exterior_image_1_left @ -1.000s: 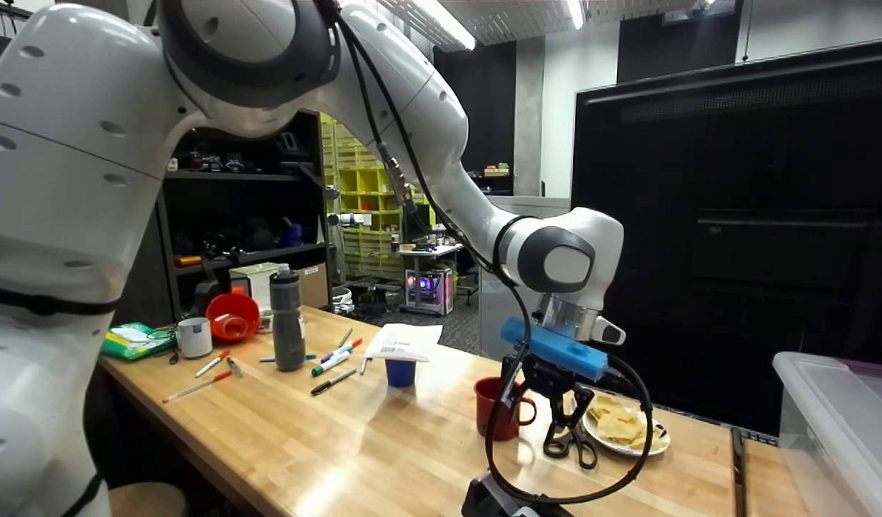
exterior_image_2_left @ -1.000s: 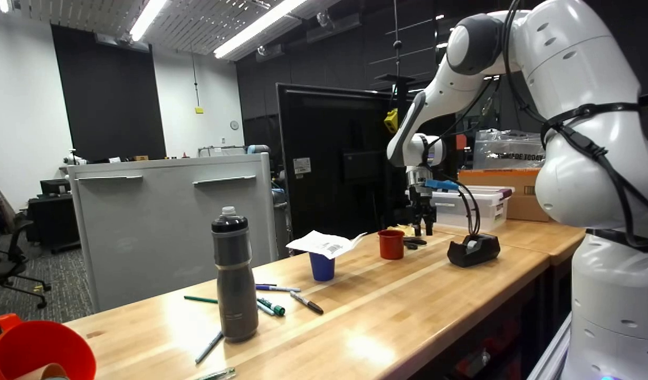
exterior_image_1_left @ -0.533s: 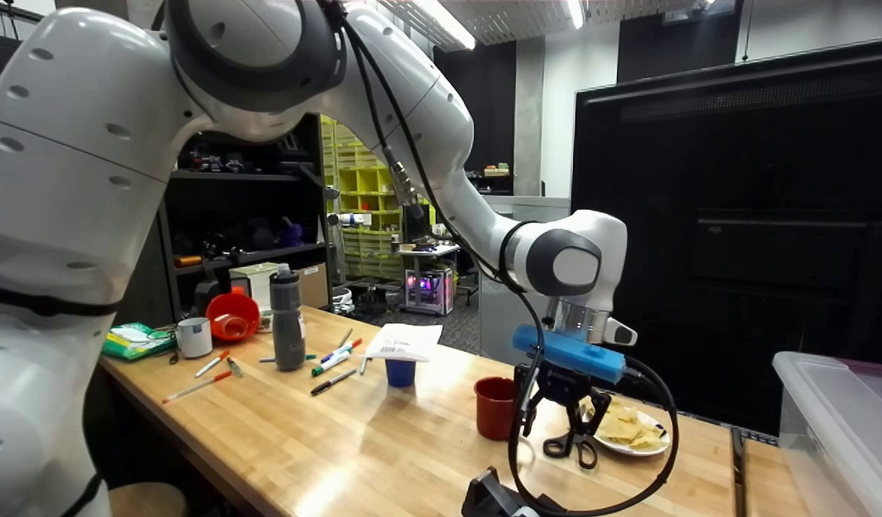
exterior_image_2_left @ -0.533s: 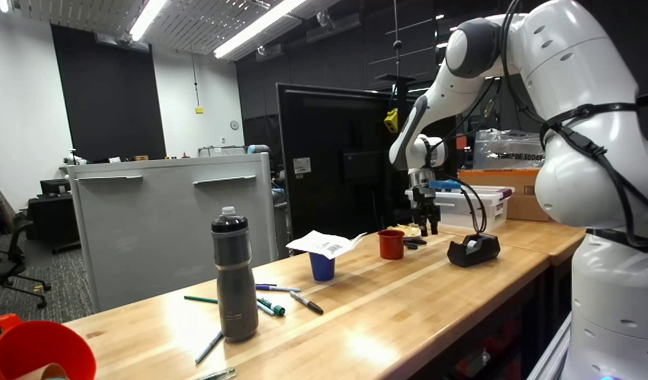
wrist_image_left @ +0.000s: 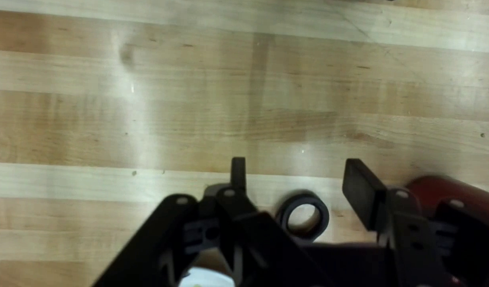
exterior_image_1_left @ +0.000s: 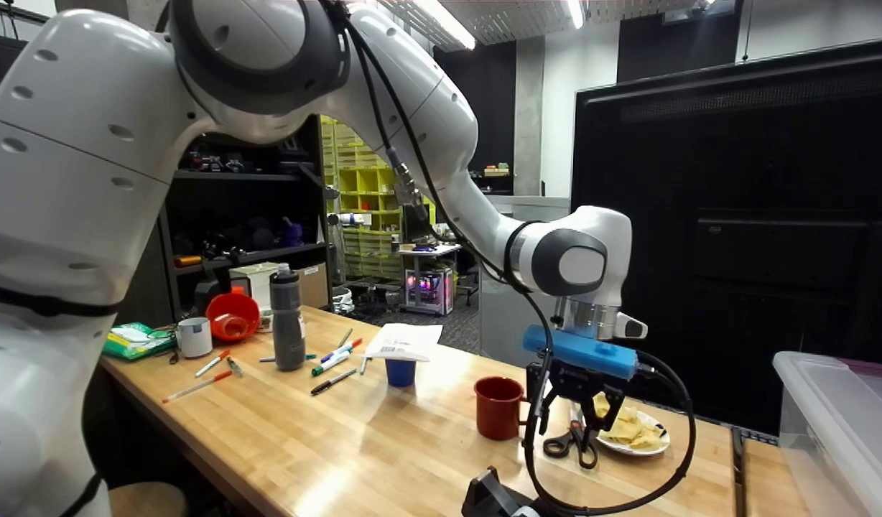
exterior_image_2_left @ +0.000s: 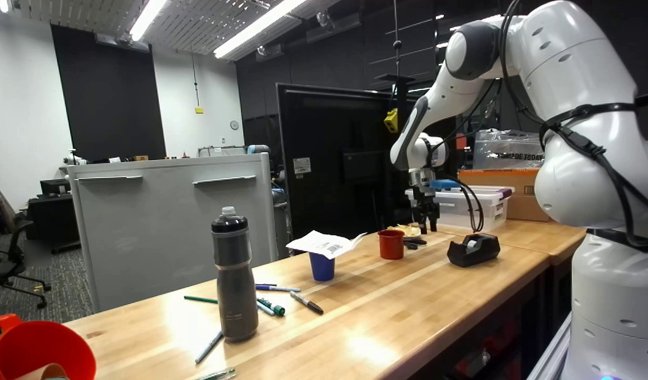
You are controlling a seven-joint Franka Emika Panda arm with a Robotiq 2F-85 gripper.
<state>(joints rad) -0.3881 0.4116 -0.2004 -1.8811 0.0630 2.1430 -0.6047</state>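
Wrist view shows the gripper [wrist_image_left: 298,179] with its fingers [wrist_image_left: 362,191] parted, a clear gap between them and nothing held. Black-handled scissors [wrist_image_left: 324,217] lie on the wooden table [wrist_image_left: 89,139] below this gap. Near one finger stands a red mug [exterior_image_1_left: 495,415]; near the other, a white plate [wrist_image_left: 210,277] with yellow chips [exterior_image_1_left: 631,431] is lying.

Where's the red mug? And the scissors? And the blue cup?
Red mug [exterior_image_1_left: 495,413]: in an exterior view, its side.
Scissors [exterior_image_1_left: 575,434]: in an exterior view, black handles.
Blue cup [exterior_image_2_left: 322,269]: in an exterior view, its side.
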